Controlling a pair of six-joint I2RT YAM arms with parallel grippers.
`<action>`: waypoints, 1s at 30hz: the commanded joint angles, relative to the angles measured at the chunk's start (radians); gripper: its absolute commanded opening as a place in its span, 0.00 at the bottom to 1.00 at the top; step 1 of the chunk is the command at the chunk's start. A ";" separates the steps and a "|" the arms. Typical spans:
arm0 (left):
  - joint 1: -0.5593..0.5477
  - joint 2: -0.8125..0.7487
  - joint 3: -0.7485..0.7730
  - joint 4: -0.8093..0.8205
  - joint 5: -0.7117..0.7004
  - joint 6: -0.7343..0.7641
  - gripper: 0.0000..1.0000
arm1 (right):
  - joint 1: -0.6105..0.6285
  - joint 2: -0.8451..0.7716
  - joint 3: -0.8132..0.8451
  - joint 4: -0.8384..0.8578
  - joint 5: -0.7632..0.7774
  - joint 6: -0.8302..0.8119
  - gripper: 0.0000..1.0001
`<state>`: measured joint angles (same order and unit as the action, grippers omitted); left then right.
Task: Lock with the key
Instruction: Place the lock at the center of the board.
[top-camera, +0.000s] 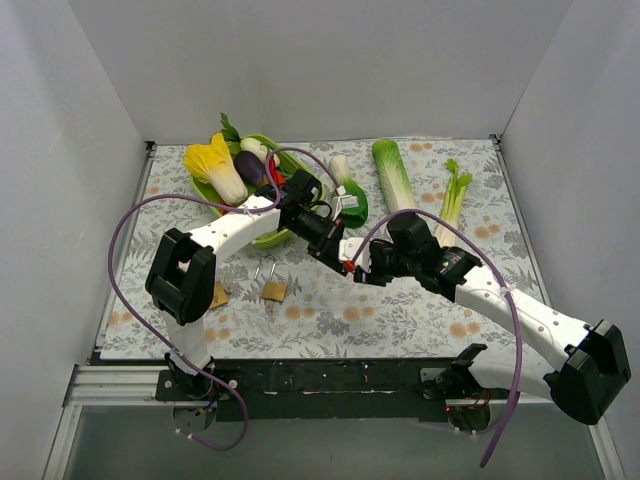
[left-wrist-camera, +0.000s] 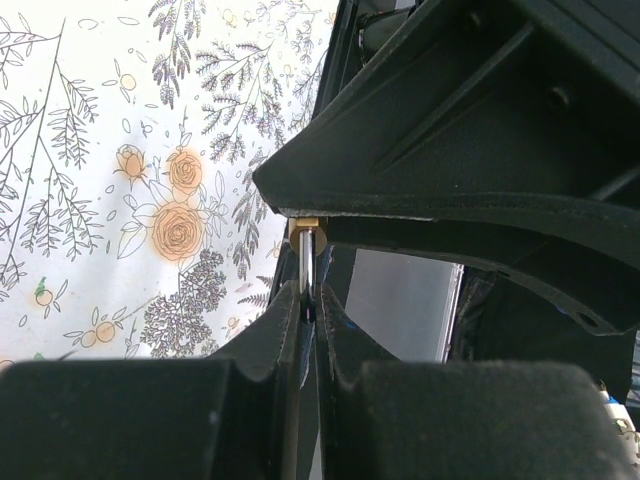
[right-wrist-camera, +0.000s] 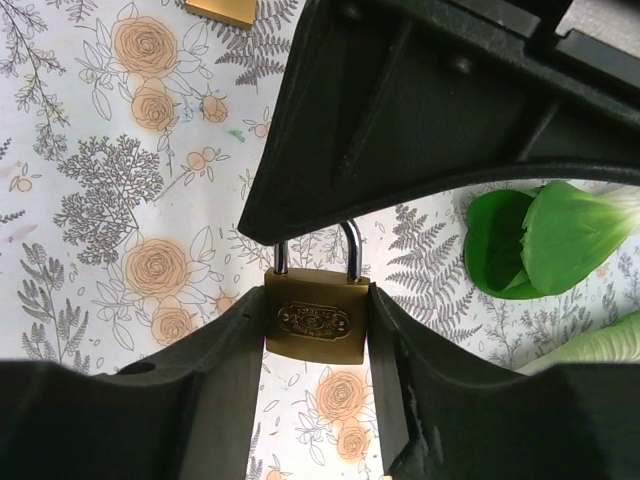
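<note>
A brass padlock (right-wrist-camera: 316, 318) hangs above the floral cloth between both arms. My right gripper (right-wrist-camera: 315, 302) is shut on its body, one finger pressed to each side. Its silver shackle (right-wrist-camera: 352, 250) runs up under the black fingers of my left gripper (left-wrist-camera: 308, 292). That gripper is shut on the shackle, which shows edge-on as a thin silver rod (left-wrist-camera: 307, 262) ending at the brass body (left-wrist-camera: 307, 223). In the top view the two grippers meet at mid-table (top-camera: 350, 262). I cannot make out the key in any view.
A second brass padlock (top-camera: 272, 289) with a raised shackle lies on the cloth left of the grippers, and another brass piece (top-camera: 218, 295) sits by the left arm's elbow. A green bowl (top-camera: 262, 141) of vegetables, bok choy (top-camera: 347, 196), lettuce (top-camera: 395, 176) and celery (top-camera: 452, 200) line the back.
</note>
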<state>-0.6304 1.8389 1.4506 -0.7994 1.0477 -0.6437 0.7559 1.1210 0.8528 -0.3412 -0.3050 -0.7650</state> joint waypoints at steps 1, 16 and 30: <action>-0.003 -0.040 0.030 -0.004 0.046 0.006 0.00 | 0.003 0.002 -0.008 0.050 0.027 0.000 0.47; 0.090 -0.167 -0.073 0.109 -0.087 -0.043 0.98 | -0.018 -0.013 0.012 -0.025 0.122 0.322 0.01; 0.224 -0.417 -0.175 0.347 -0.773 -0.186 0.98 | -0.331 -0.062 -0.135 -0.245 0.361 1.105 0.01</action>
<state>-0.4019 1.3693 1.2263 -0.4339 0.4828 -0.7906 0.4442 1.0744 0.7532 -0.5167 -0.0536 0.0685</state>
